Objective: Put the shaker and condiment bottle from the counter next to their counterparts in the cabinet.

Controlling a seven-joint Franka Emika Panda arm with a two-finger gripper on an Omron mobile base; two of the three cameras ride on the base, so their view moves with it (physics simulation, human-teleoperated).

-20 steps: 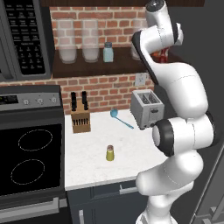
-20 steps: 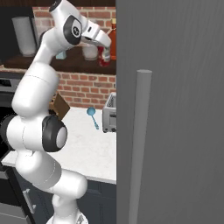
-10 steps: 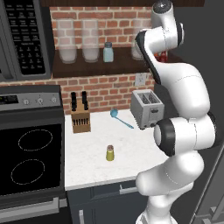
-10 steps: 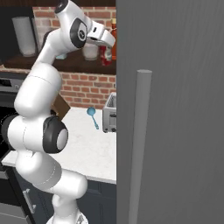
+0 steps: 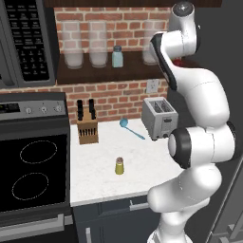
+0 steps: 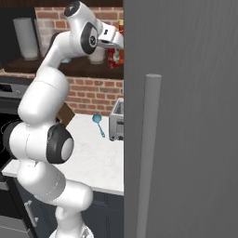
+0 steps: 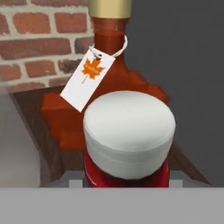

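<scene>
Grey panel [image 6: 186, 116]: tall, flat and smooth, with a long round handle; it stands right beside the pincer on one side, so that side is tight.
Cabinet [image 5: 107, 71]: long dark brown wooden shelf against red brick; the pincer hangs over its end, the rest of the board runs away from it with clear glass jars in a row.
Arm [image 5: 190, 95]: white glossy shells with dark joints, risen from the base, elbow bent, forearm stretched up and forward so the hand reaches shelf height.
Surface [image 5: 109, 156]: pale speckled stone, far below the pincer, mostly open, its front edge free.
Toaster [image 5: 159, 116]: boxy brushed metal, low beneath the pincer near the wall.
Flask [image 7: 109, 74]: squat, orange-red, bulbous, with a yellowish stopper and a white tag bearing an orange leaf; it sits on the shelf board just beyond the pincer.
Condiment bottle [image 7: 127, 144]: red round body with a wide, smooth white cap, directly at the pincer and just in front of the flask.
Pincer [image 6: 120, 44]: closed around the condiment bottle, held at shelf level.
Blue shaker [image 5: 117, 56]: pale blue, grey cap, farther along the shelf from the pincer.
Shaker [image 5: 119, 165]: small yellow-green cylinder, grey cap, upright on the surface, far below the pincer, with open room around it.
</scene>
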